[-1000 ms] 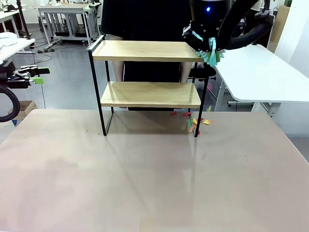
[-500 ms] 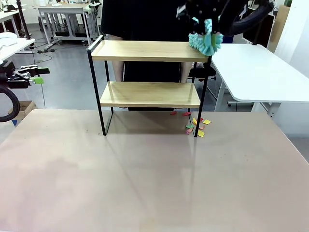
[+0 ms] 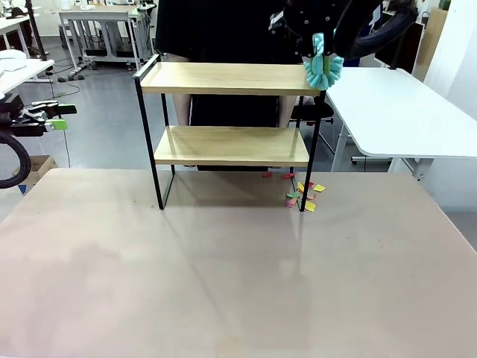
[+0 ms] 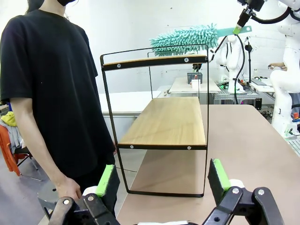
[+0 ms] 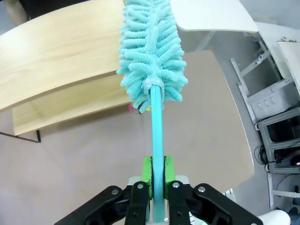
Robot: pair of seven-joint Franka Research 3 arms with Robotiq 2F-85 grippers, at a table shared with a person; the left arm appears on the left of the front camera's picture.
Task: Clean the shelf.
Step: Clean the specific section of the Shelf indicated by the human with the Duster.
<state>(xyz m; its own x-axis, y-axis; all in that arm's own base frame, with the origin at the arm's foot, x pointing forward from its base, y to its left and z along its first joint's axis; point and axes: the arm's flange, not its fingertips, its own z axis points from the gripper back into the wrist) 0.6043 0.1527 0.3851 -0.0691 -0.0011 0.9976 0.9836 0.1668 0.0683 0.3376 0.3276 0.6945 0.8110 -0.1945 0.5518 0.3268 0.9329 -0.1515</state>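
Note:
The shelf (image 3: 223, 77) stands at the table's far side, a two-tier rack of light wooden boards in a black frame. My right gripper (image 3: 318, 36) hovers above the shelf's right end, shut on the handle of a teal fluffy duster (image 3: 324, 68). In the right wrist view the green pads (image 5: 147, 177) clamp the duster (image 5: 151, 51) handle, and its head hangs over the right end of the shelf (image 5: 61, 51). My left gripper (image 3: 63, 117) is off the table's left side, open and holding nothing. In the left wrist view my left gripper (image 4: 162, 180) faces the shelf (image 4: 164, 122) end-on, with the duster (image 4: 187, 37) above the top rail.
Small coloured paper scraps (image 3: 302, 192) lie on the table (image 3: 223, 268) by the shelf's right front leg. A person in black (image 4: 47, 93) stands behind the shelf. A white table (image 3: 402, 112) stands to the right.
My right gripper has lifted the duster from the right end of the top board to above its end rail. Scraps that were falling have settled on the table.

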